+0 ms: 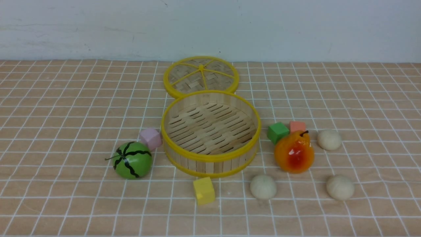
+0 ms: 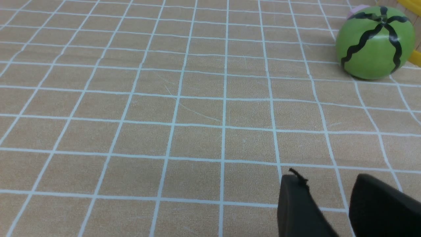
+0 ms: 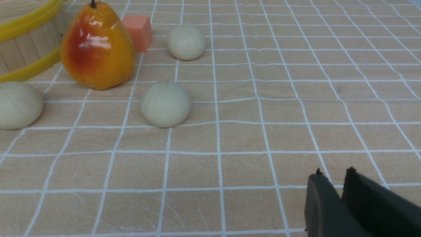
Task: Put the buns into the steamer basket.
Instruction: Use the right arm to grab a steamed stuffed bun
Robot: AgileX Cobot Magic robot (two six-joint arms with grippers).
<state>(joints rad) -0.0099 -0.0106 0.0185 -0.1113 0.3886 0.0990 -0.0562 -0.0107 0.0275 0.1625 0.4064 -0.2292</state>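
Observation:
Three cream-white buns lie on the checked cloth to the right of the steamer basket point(image 1: 244, 157): one at the back right point(image 1: 329, 139), one just in front of the basket point(image 1: 263, 186) and one at the front right point(image 1: 340, 187). The basket is empty. In the right wrist view they show as a far bun point(image 3: 186, 42), a middle bun point(image 3: 165, 104) and one at the frame edge point(image 3: 18, 105), next to the basket wall point(image 3: 29, 42). My right gripper point(image 3: 334, 174) is slightly open and empty, well short of the buns. My left gripper point(image 2: 325, 177) is slightly open and empty over bare cloth. Neither gripper shows in the front view.
An orange-red pear point(image 1: 293, 152) stands among the buns, with a green cube point(image 1: 278, 132) and a salmon cube point(image 1: 297, 126) behind it. A toy watermelon point(image 1: 132, 160) and a pink cube point(image 1: 150, 138) lie left of the basket, a yellow cube point(image 1: 204, 190) in front, the woven lid point(image 1: 201, 77) behind.

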